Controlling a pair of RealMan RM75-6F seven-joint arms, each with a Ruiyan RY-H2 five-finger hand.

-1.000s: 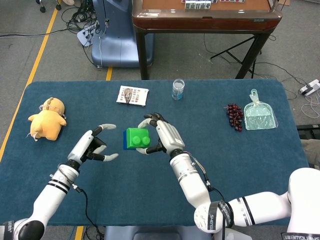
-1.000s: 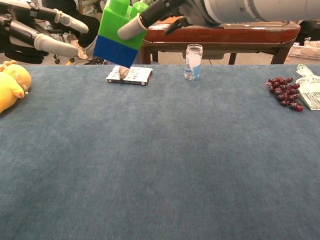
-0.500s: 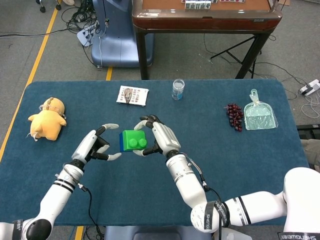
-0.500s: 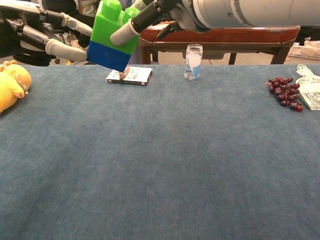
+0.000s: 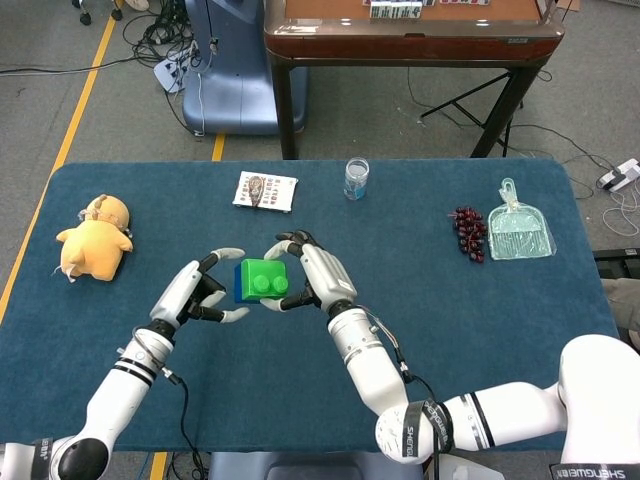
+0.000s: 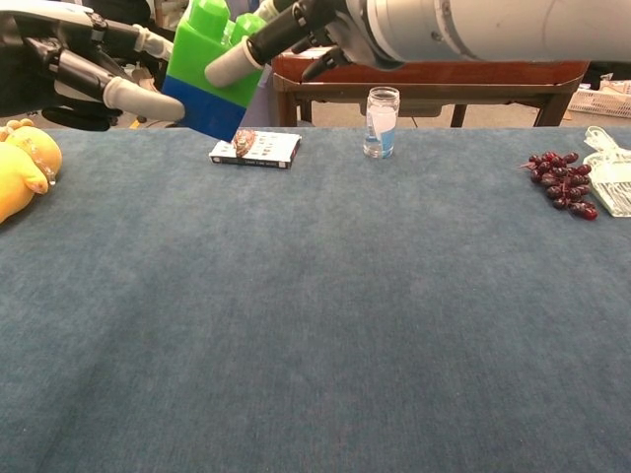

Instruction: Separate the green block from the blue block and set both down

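Left hand [image 5: 198, 290]: fingers spread, now touching the blue plastic block [image 6: 205, 106]; a second earlier it was apart. Green studded plastic block [image 5: 263, 279], joined atop the blue, had shifted left, raised above the blue cloth table [image 5: 480, 300]. Right hand [image 5: 312, 278]: clasped the green block. Clear glass jar [image 5: 356, 179]: contents indiscernible.

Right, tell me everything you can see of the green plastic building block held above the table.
The green plastic building block is bright and glossy, with round studs on top. It is still joined to the blue plastic block beneath it, and the pair is tilted in the air above the blue tablecloth. The right hand grips the green block, one finger pressed across its side. The left hand's fingers reach the blue block's edge.
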